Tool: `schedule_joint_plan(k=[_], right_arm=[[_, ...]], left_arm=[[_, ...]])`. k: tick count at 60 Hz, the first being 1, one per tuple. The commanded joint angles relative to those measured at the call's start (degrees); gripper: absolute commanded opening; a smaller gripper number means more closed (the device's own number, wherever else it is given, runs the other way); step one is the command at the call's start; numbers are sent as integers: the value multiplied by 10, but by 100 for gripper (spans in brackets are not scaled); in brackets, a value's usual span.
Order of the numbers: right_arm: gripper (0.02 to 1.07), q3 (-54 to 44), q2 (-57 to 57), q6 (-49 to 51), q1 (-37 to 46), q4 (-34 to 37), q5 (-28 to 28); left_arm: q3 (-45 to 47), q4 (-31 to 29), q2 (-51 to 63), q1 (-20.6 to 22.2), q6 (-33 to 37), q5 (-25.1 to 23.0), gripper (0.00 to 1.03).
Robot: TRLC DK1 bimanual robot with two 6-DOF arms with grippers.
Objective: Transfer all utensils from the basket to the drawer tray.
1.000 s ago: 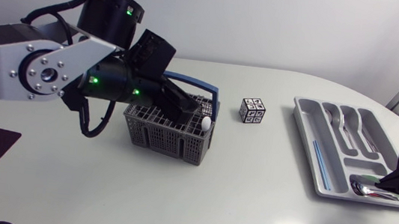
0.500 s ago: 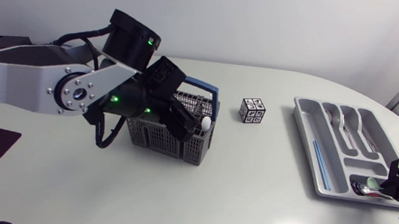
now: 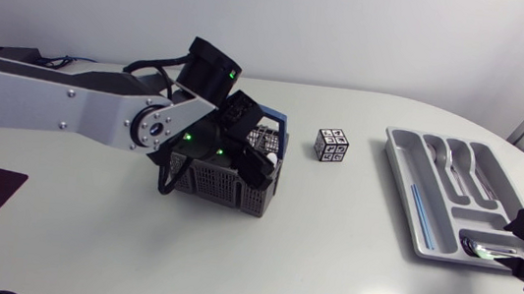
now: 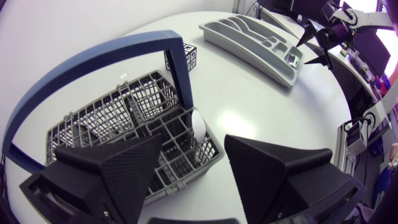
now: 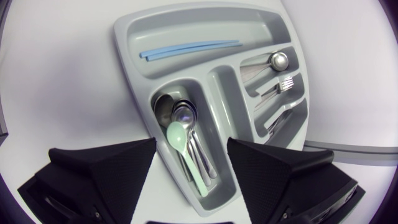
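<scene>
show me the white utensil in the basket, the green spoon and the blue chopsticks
white utensil (image 4: 197, 123), left wrist view, on its rounded top end
green spoon (image 5: 176, 138), right wrist view, on its bowl
blue chopsticks (image 5: 189, 50), right wrist view, on the middle of the pair

Our head camera sits high above the table (image 3: 328, 263), looking down on its whole top: basket (image 3: 210, 183) at 9 o'clock of the middle, tray (image 3: 434, 224) at 3 o'clock. Our left wrist camera hangs close over the basket, behind the left gripper (image 4: 194, 146), facing across the table to the tray, far ahead at 1 o'clock. Our right wrist camera looks down on the tray from close by. All three share the tray; head and left wrist share the basket.
</scene>
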State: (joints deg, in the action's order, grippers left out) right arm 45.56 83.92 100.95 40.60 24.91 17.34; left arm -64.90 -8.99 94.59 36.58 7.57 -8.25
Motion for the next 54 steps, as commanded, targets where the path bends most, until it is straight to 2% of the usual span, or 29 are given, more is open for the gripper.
schedule_joint_plan(k=[1, 6, 13, 19, 24, 31, 41, 54], right_arm=[[94, -22, -24, -8, -7, 12, 11], [96, -31, -46, -17, -13, 14, 23], [97, -38, -57, -28, -26, 19, 27], [97, -43, -61, -33, -32, 19, 27], [97, -48, -66, -36, -38, 19, 28], [97, -53, -70, -44, -47, 19, 28], [97, -61, -84, -49, -57, 19, 29], [97, -73, -110, -58, -69, 20, 30]], left_arm=[[-35, -4, 22, -9, -17, 0, 70], [-55, -14, 39, -18, -30, -19, 68], [-70, -20, 55, -25, -44, -45, 52], [-74, -23, 61, -24, -49, -48, 34], [-77, -29, 62, -21, -49, -48, 24], [-82, -43, 68, -19, -51, -53, 23], [-87, -52, 69, -21, -56, -63, 6], [-95, -62, 64, -32, -69, -88, 6]])
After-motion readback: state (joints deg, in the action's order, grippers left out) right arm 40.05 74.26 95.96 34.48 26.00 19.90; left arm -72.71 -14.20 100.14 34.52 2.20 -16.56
